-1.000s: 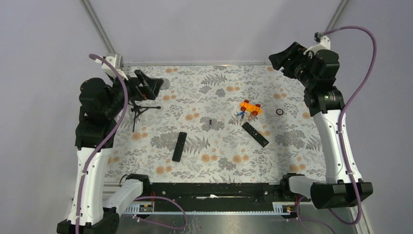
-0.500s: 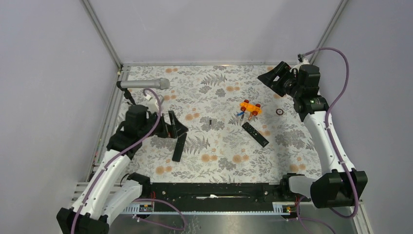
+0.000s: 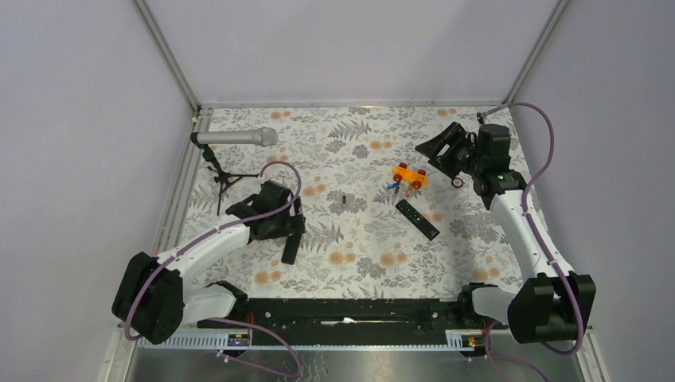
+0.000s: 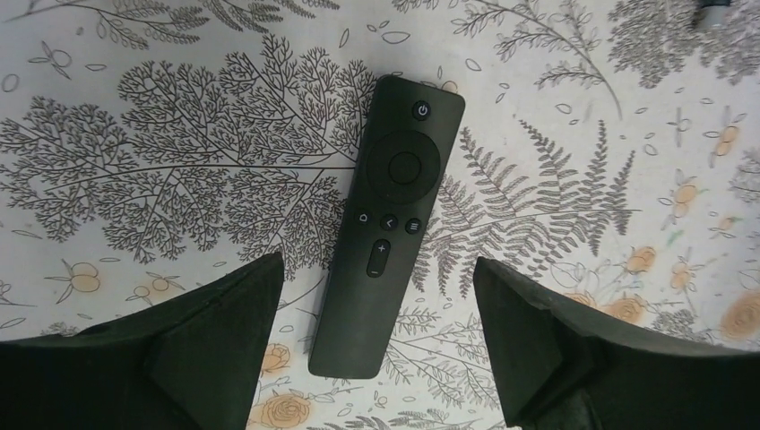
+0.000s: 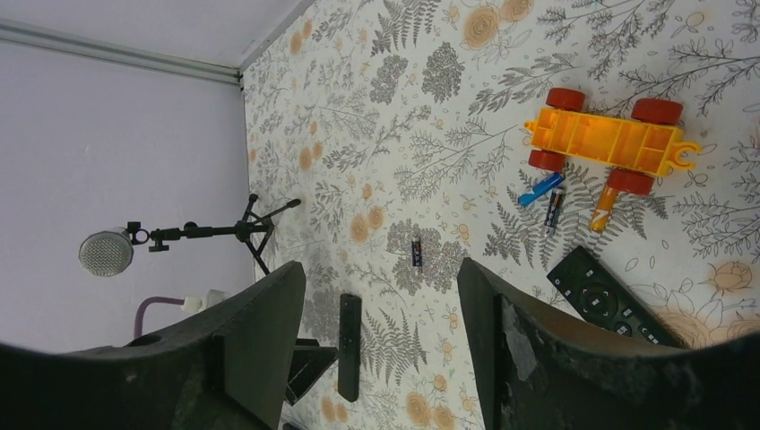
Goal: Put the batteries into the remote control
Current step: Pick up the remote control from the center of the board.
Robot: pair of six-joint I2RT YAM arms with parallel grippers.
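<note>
On the left side of the table the left arm is stretched low and forward, and the left gripper (image 3: 288,221) hangs just over the remote control (image 3: 293,239) with its jaws spread wide, holding nothing. The left wrist view shows me what the top view does not — the remote control lies with its button face up, the power button at the far end. It sits in the gap between the two fingers (image 4: 224,331), and neither one appears to touch it. The right arm is raised at the far right. The right gripper (image 3: 436,151) points toward the table centre, only partly open and empty. Only its wrist camera shows the batteries (image 5: 548,199) clearly — thin blue, dark and orange cells just beside the orange toy cart (image 5: 609,134), near a second remote (image 5: 609,300).
</note>
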